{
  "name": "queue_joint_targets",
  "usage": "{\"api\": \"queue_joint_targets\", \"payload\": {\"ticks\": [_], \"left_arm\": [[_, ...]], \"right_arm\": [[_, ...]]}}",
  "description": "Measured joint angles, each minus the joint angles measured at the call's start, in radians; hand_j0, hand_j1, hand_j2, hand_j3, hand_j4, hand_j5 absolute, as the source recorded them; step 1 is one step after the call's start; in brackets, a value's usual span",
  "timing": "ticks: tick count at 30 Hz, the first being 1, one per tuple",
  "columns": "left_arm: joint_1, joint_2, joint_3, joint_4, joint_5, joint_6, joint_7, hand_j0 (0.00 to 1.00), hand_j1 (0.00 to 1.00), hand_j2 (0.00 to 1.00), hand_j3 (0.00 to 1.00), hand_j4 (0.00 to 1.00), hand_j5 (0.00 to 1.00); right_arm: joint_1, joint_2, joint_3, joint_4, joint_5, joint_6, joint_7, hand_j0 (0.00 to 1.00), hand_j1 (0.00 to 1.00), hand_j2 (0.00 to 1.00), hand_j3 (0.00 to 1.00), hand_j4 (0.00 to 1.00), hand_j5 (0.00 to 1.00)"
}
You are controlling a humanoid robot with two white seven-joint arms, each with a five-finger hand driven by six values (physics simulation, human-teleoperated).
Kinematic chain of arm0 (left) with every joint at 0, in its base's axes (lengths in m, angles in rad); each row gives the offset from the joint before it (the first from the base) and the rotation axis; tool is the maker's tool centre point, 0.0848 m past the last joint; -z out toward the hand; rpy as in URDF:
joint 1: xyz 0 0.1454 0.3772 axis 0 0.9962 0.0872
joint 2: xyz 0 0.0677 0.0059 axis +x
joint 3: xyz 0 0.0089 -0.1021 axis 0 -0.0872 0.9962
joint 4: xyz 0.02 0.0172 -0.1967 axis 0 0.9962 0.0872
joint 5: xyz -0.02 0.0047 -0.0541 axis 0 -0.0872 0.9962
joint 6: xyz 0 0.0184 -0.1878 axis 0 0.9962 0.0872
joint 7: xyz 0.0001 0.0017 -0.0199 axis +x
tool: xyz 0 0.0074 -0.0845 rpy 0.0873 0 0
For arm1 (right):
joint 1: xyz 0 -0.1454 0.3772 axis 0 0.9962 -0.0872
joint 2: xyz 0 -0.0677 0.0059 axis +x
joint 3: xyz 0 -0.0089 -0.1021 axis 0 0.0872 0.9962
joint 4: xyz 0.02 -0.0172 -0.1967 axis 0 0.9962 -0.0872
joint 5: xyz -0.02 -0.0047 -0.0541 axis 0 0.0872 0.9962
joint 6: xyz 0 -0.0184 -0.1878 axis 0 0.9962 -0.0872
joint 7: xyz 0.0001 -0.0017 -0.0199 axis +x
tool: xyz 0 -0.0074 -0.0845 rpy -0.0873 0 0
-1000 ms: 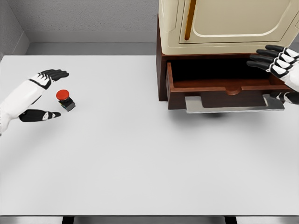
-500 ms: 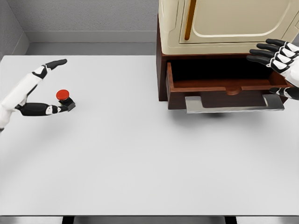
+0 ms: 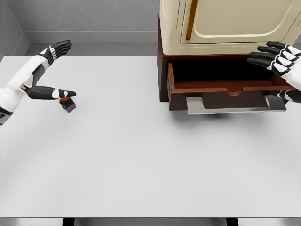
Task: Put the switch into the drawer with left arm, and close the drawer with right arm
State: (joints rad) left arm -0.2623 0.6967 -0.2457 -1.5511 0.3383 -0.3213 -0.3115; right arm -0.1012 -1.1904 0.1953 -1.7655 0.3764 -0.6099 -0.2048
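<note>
The left hand (image 3: 41, 77) has risen, fingers spread, thumb now lying over the switch (image 3: 68, 100), whose red button is partly hidden. The right hand (image 3: 282, 63) hovers open by the open drawer (image 3: 221, 89).

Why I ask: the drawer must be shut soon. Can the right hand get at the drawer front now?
Probably yes. The right hand hovers open at the right end of the open drawer, and nothing lies between it and the drawer front.

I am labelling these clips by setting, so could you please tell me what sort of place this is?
Probably a simulated test bench, not a real room: a bare white table, plain grey walls, and a wooden cabinet with an open drawer.
</note>
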Motion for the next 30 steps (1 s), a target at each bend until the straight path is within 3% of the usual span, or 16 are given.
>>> {"api": "queue_joint_targets", "payload": {"ticks": [8,17,30], "left_arm": [[0.000,-0.014,-0.002,0.035,-0.055,0.166,-0.003,1.00,1.00,1.00,1.00,1.00,1.00],[0.012,-0.013,-0.003,0.131,-0.072,0.184,-0.003,1.00,1.00,1.00,1.00,1.00,1.00],[-0.011,-0.078,-0.005,0.223,-0.209,0.186,-0.002,1.00,1.00,1.00,1.00,1.00,1.00]], "right_arm": [[0.002,0.000,0.000,0.000,0.000,0.000,0.000,1.00,1.00,1.00,1.00,1.00,1.00],[0.003,0.001,0.005,0.000,0.000,0.000,0.000,1.00,1.00,1.00,1.00,1.00,1.00],[0.005,0.002,0.007,0.000,0.000,0.000,0.000,1.00,1.00,1.00,1.00,1.00,1.00]]}}
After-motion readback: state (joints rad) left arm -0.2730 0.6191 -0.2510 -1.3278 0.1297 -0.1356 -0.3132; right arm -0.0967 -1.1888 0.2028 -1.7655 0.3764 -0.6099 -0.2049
